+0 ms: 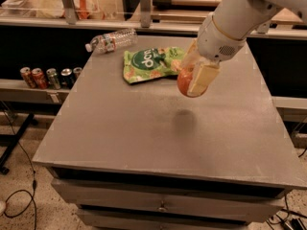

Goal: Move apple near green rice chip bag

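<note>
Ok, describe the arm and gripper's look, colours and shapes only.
The arm is smooth, white and rounded, with a thin yellowish ring and a small dotted grille near the wrist. The gripper, above the table, has flat cream-coloured fingers. No cables show.

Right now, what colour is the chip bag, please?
The bag is light green, camera view; gripper holds apple beside it.
</note>
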Tool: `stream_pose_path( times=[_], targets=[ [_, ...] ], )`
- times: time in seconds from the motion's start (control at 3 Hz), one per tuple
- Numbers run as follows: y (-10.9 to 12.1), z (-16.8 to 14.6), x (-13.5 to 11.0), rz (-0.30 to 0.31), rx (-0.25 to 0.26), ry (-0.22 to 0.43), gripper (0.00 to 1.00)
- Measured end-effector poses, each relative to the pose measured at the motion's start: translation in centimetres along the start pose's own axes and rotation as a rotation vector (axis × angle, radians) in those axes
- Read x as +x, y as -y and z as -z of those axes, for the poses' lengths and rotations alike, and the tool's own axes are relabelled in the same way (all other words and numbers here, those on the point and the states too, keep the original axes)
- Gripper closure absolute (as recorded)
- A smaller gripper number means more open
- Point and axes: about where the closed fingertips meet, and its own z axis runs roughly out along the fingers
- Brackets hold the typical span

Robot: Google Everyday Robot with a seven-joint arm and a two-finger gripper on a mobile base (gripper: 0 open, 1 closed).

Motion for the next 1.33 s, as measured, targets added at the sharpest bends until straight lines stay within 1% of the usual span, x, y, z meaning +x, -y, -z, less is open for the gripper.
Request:
stream_pose_path(
  times=[0.33,0.67,1.0,1.33],
  targets=[
    [2.8,-1.8,-0.5,0.01,0.023,0.025,1.0],
    [5.1,-3.4,-1.0,0.021,0.041,0.058,1.0],
    [6.7,-4.6,-1.5,0.032,0.048,0.079,1.0],
    [7.7,-5.7,-2.3,0.049,0.048,0.071,1.0]
  ],
)
